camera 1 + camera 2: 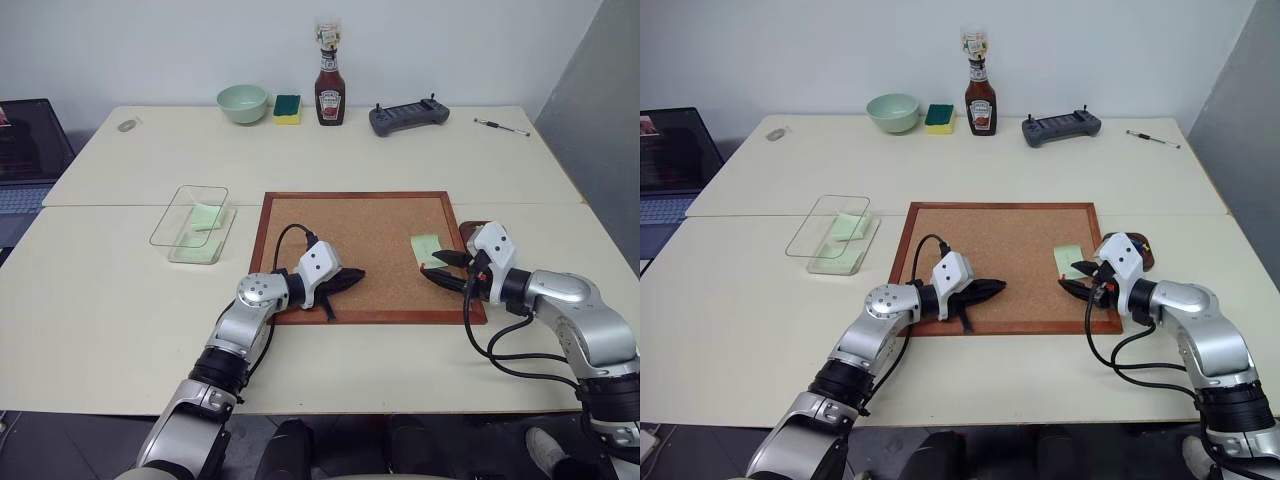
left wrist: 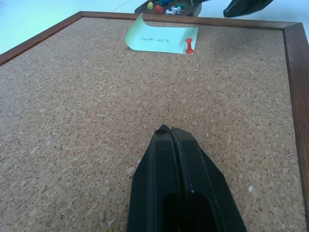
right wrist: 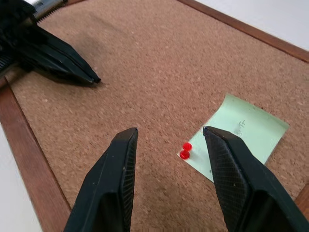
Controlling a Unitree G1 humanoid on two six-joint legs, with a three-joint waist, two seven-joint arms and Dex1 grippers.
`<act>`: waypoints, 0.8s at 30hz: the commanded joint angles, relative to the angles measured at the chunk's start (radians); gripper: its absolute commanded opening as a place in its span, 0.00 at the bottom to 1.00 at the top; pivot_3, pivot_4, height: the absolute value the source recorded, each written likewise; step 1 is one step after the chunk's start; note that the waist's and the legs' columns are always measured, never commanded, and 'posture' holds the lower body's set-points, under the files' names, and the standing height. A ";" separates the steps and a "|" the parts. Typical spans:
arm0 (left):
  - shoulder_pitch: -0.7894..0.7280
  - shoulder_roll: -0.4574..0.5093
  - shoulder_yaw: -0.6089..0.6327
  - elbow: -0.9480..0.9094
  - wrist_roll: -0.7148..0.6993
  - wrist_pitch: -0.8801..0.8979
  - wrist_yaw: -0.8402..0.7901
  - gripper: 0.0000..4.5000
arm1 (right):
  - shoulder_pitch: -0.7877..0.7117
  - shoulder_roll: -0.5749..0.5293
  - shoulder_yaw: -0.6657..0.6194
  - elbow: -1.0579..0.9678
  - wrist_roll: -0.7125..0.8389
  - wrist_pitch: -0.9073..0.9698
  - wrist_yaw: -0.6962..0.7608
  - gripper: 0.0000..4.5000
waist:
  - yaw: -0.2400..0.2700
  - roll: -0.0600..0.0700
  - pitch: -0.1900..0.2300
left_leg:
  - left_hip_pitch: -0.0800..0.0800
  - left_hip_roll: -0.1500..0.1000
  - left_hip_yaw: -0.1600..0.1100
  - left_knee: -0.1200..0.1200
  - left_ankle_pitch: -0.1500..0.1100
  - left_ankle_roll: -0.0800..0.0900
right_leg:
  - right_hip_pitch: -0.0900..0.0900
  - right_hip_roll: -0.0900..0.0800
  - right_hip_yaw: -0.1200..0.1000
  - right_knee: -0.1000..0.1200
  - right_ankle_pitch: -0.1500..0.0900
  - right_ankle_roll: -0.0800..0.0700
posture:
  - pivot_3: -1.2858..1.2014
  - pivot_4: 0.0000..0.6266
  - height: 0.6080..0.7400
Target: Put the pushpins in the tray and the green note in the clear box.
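Presently the right tool (image 3: 166, 140) hangs released over the corkboard (image 1: 330, 225), its fingers either side of a red pushpin (image 3: 185, 151) stuck in the green note (image 3: 240, 133). Left tool (image 2: 172, 131) is clenched, empty, above the cork. Further pushpins (image 2: 166, 7) lie in the tray (image 1: 1143, 247); the clear box (image 1: 178, 224) holds 1 green slip (image 1: 207, 215) at the desk's (image 1: 120, 300) left.

Silver metal arms with black joint bands carry white wrist housings, looping black cables and tapered black claws: left claw (image 1: 352, 276), right claw (image 3: 169, 145) with cross-hatched finger pads.
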 commanded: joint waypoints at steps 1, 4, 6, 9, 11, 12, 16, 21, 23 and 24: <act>0.020 -0.004 -0.019 0.024 0.016 0.013 0.003 0.00 | -0.031 -0.001 0.017 0.031 -0.032 -0.054 0.017 0.51 | 0.000 0.000 0.000 | 0.000 0.000 0.000 0.000 0.000 0.000 | 0.000 0.000 0.000 0.000 0.000 0.000 | 0.52 0.24 1.00; 0.020 -0.006 -0.020 0.021 0.015 0.015 0.004 0.00 | -0.050 0.011 0.035 0.077 -0.055 -0.083 0.018 0.51 | 0.000 0.000 0.000 | 0.000 0.000 0.000 0.000 0.000 0.000 | 0.000 0.000 0.000 0.000 0.000 0.000 | 0.52 0.24 1.00; 0.021 -0.006 -0.021 0.019 0.016 0.016 0.005 0.00 | -0.066 0.020 0.042 0.109 -0.067 -0.099 0.016 0.51 | 0.000 0.000 0.000 | 0.000 0.000 0.000 0.000 0.000 0.000 | 0.000 0.000 0.000 0.000 0.000 0.000 | 0.52 0.24 1.00; 0.024 -0.005 -0.020 0.016 0.016 0.017 0.006 0.00 | -0.080 0.032 0.051 0.145 -0.083 -0.119 0.015 0.51 | 0.000 0.000 0.000 | 0.000 0.000 0.000 0.000 0.000 0.000 | 0.000 0.000 0.000 0.000 0.000 0.000 | 0.52 0.24 1.00; 0.026 -0.003 -0.019 0.015 0.016 0.017 0.005 0.00 | -0.089 0.041 0.057 0.164 -0.091 -0.129 0.016 0.51 | 0.000 0.000 0.000 | 0.000 0.000 0.000 0.000 0.000 0.000 | 0.000 0.000 0.000 0.000 0.000 0.000 | 0.52 0.24 1.00; 0.026 -0.003 -0.019 0.014 0.015 0.017 0.006 0.00 | -0.093 0.046 0.059 0.172 -0.095 -0.132 0.017 0.51 | 0.000 0.000 0.000 | 0.000 0.000 0.000 0.000 0.000 0.000 | 0.000 0.000 0.000 0.000 0.000 0.000 | 0.52 0.24 1.00; 0.026 -0.004 -0.019 0.013 0.016 0.018 0.008 0.00 | -0.107 0.055 0.056 0.210 -0.109 -0.147 0.019 0.51 | 0.000 0.000 0.000 | 0.000 0.000 0.000 0.000 0.000 0.000 | 0.000 0.000 0.000 0.000 0.000 0.000 | 0.52 0.24 1.00; 0.028 -0.003 -0.019 0.010 0.016 0.020 0.007 0.00 | -0.119 0.057 0.053 0.233 -0.114 -0.161 0.021 0.27 | 0.000 0.000 0.000 | 0.000 0.000 0.000 0.000 0.000 0.000 | 0.000 0.000 0.000 0.000 0.000 0.000 | 0.52 0.24 1.00; 0.028 -0.002 -0.019 0.009 0.016 0.020 0.006 0.00 | -0.121 0.057 0.052 0.236 -0.114 -0.163 0.022 0.18 | 0.000 0.000 0.000 | 0.000 0.000 0.000 0.000 0.000 0.000 | 0.000 0.000 0.000 0.000 0.000 0.000 | 0.52 0.24 1.00; 0.028 -0.002 -0.019 0.009 0.016 0.020 0.006 0.00 | -0.121 0.057 0.051 0.236 -0.113 -0.164 0.023 0.15 | 0.000 0.000 0.000 | 0.000 0.000 0.000 0.000 0.000 0.000 | 0.000 0.000 0.000 0.000 0.000 0.000 | 0.52 0.24 1.00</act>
